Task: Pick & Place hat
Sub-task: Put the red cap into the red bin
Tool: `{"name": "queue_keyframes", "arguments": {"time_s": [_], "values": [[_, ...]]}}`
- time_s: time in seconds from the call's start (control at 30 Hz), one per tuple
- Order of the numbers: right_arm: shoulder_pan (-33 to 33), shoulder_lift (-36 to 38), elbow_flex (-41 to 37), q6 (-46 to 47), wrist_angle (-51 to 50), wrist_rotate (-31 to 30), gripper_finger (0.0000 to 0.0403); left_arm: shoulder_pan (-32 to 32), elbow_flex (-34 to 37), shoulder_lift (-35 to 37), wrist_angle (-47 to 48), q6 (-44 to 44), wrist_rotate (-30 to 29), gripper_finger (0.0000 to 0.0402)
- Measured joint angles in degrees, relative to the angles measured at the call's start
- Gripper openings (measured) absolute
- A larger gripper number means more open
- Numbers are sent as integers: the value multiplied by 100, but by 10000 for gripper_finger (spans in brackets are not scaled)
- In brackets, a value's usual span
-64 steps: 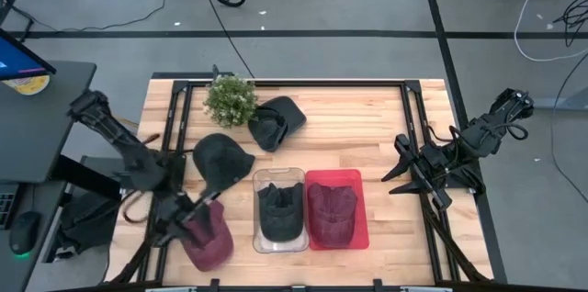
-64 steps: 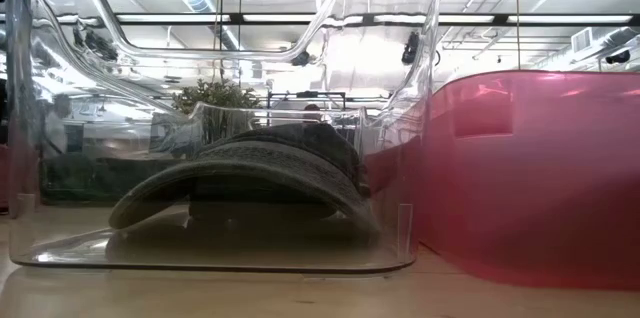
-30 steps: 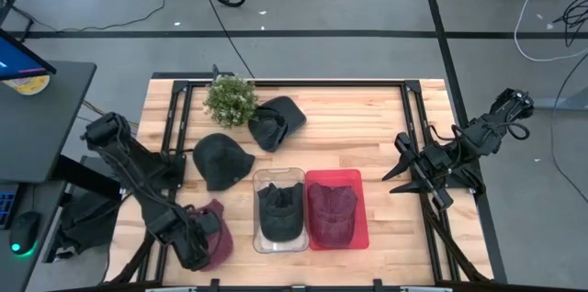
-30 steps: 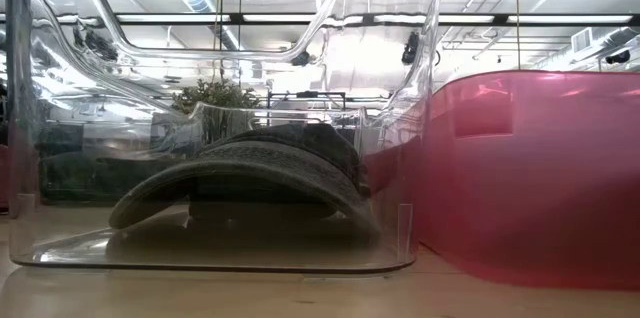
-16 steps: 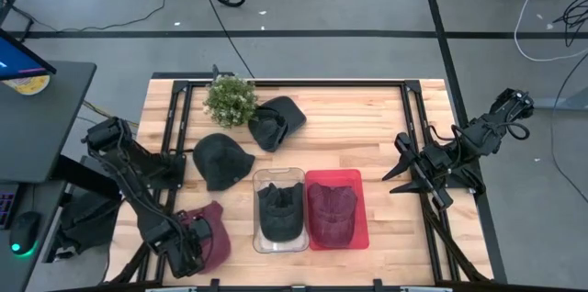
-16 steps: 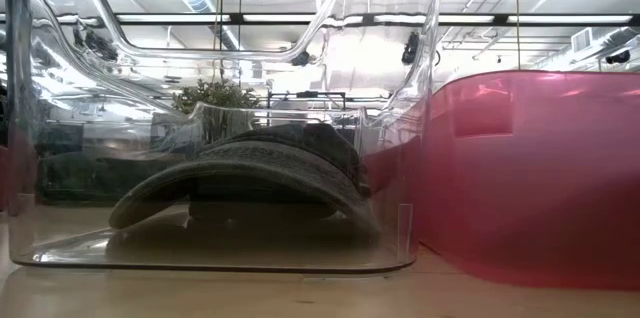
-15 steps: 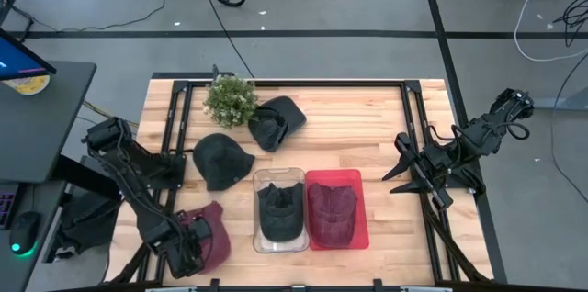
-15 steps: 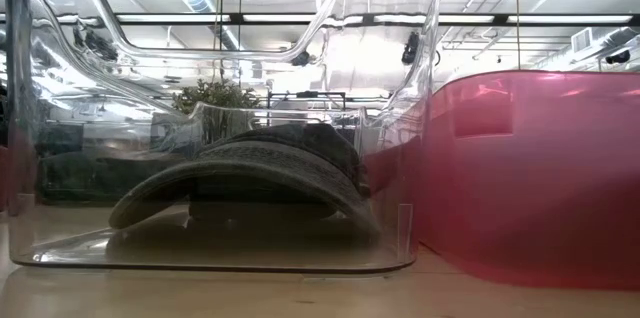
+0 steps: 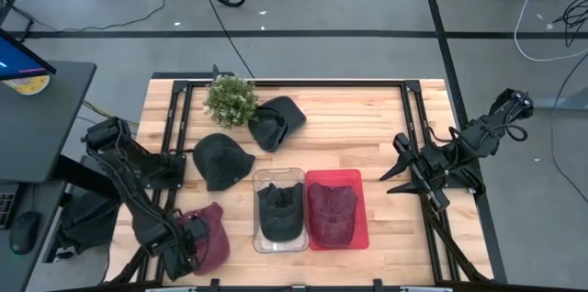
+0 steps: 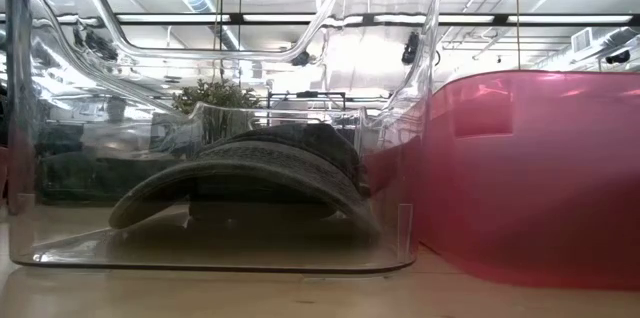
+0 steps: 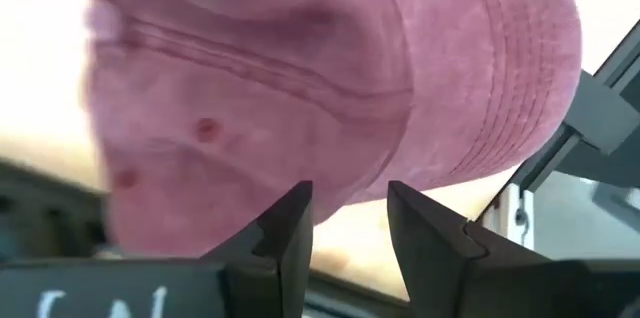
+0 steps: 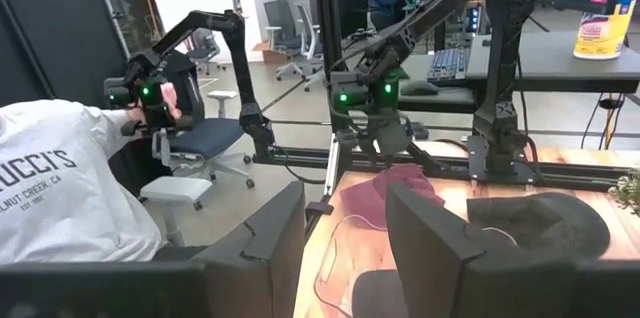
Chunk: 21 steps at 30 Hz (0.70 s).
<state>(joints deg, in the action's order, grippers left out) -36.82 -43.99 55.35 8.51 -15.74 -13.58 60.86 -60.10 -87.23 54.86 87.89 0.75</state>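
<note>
My left arm is folded low over the near-left corner of the wooden table (image 9: 367, 136), its left gripper (image 9: 186, 253) down at the maroon hat (image 9: 208, 241). Through the left wrist camera I see the two fingers (image 11: 290, 233) parted with a gap between them, the hat's crown (image 11: 330, 68) just beyond the tips; nothing is pinched. The hat lies on the table's near-left part, just left of the clear bin (image 9: 278, 182).

My right arm waits at the table's right edge, right gripper (image 9: 397, 165) pointing inward, fingers (image 12: 270, 233) apart and empty.

The clear bin holds a dark hat (image 9: 279, 209); the red bin (image 9: 333, 178) touching it on the right holds a maroon one (image 9: 332, 211). Farther back lie two more dark hats (image 9: 222, 158) (image 9: 276, 121) and a small plant (image 9: 230, 98). Beyond the table, a person in a white shirt (image 12: 60, 193) sits among office chairs (image 12: 205, 143).
</note>
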Motion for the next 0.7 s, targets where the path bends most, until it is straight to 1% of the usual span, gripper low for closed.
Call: {"name": "queue_keyframes", "arguments": {"time_s": [0.1, 0.17, 0.23, 0.37, 0.47, 0.53, 0.6, 0.7], "values": [[-2, 0, 0, 0, 1, -2, 144, 140, -365, 3, 615, 45, -432, 135], [-2, 0, 0, 0, -1, -2, 144, 287, -531, 11, 716, 95, -841, 135], [-2, 0, 0, 0, -1, -6, 144, 408, -546, 12, 721, 104, -1105, 135], [-2, 0, 0, 0, -5, -15, 144, 560, -228, -5, 598, 287, -1154, 135], [-2, -11, 2, 26, -10, -15, 144, 632, 116, -12, -56, 455, -964, 135], [-2, -17, 1, 48, -8, -17, 144, 705, 322, -12, -790, 284, -1025, 135], [0, -17, 2, 44, -7, -15, 144, 753, 512, -12, -1329, 116, -1158, 135], [-1, -17, 1, 49, 2, -17, 144, 766, 756, -12, -1662, 236, -1194, 135]]}}
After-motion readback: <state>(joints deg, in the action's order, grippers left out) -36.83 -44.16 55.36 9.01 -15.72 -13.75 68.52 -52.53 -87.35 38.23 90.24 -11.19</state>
